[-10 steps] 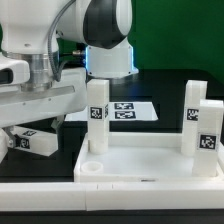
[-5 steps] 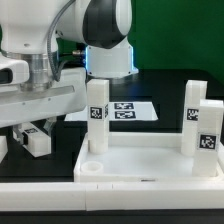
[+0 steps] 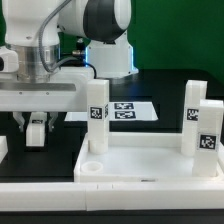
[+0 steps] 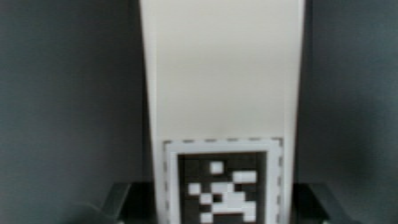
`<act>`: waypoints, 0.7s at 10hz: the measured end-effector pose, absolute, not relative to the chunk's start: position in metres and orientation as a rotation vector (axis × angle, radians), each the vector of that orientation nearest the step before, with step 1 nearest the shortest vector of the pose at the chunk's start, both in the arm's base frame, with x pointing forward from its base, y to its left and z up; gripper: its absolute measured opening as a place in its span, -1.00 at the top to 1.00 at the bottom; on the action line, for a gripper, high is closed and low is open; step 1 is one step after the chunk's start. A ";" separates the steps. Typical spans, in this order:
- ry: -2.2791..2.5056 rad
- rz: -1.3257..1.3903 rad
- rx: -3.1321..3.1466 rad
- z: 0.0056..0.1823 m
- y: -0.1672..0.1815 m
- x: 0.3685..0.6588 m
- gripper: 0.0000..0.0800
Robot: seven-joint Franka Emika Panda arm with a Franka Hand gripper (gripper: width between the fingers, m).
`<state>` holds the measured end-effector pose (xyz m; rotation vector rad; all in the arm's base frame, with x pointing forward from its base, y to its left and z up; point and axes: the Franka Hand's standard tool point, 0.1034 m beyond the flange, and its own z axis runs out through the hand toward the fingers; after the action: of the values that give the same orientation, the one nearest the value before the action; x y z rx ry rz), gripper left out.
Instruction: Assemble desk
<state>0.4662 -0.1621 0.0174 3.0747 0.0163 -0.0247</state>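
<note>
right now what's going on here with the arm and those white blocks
The robot arm's gripper holds a white tagged leg flat just above the black table, off the exterior view's left of the desk top. Three legs already stand in the desk top: one at its far-left corner and two on the right. A front socket is empty.

no readable text; only black-and-white square tags on the legs (image 3: 96, 112).

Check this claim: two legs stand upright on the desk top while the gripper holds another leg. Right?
Wrong count: the exterior view shows three legs standing on the desk top; the gripper holds another leg.
</note>
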 end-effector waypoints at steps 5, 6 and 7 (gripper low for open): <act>-0.857 -0.010 3.012 0.014 -0.155 0.407 0.29; -0.872 -0.013 3.006 0.013 -0.152 0.408 0.29; -0.868 -0.014 3.007 0.013 -0.152 0.407 0.29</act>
<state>0.4073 -0.1523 0.0129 3.0066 -0.8681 -0.0135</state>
